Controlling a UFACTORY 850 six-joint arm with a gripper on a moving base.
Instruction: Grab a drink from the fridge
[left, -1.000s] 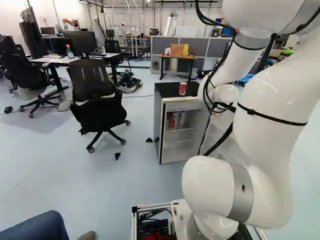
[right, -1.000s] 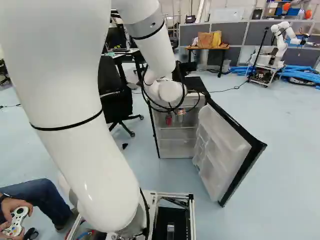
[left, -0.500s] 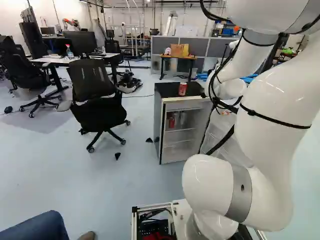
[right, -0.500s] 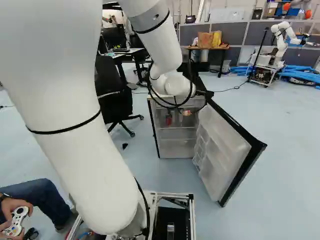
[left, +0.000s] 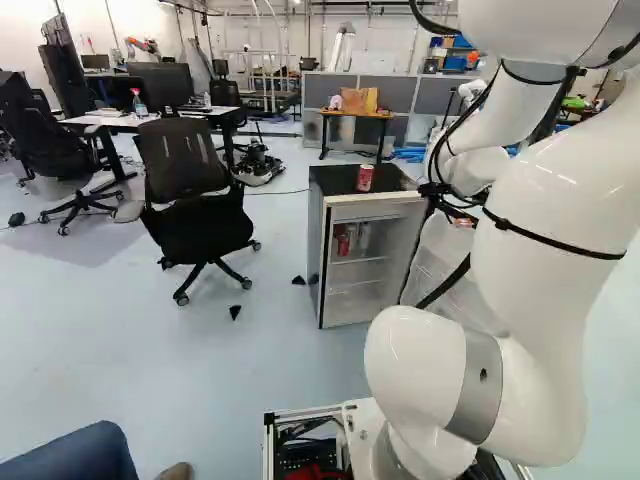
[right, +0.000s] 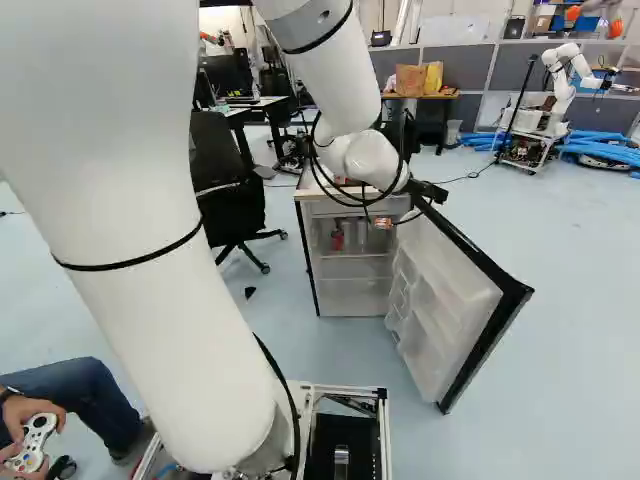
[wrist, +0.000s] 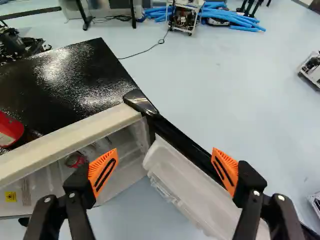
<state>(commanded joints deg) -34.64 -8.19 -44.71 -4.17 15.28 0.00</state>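
Note:
My gripper (right: 382, 222) is at the fridge's upper front, near the hinge side. In the wrist view the gripper (wrist: 165, 160) stands open with nothing held, its fingers spread over the hinge corner and the open door (wrist: 187, 182). The small fridge (left: 315, 245) has its door (right: 450, 300) swung wide. On its upper shelf stand a red can (left: 343, 244) and a pale can (left: 364, 237) beside it; a red-rimmed can top (wrist: 75, 160) shows beyond one finger. Another red can (left: 365, 178) stands upright on the black fridge top (wrist: 65, 75).
The open door juts toward the base, right of the fridge in the right base view. A black office chair (left: 195, 210) stands left of the fridge. Far behind are a wooden table (right: 415, 96), another robot (right: 560, 90) and blue tubes (right: 605, 150).
The arm's wrist and gripper have shifted to the right in both base views, toward the door's hinge side, baring more of the fridge top and shelf. The base has not moved.

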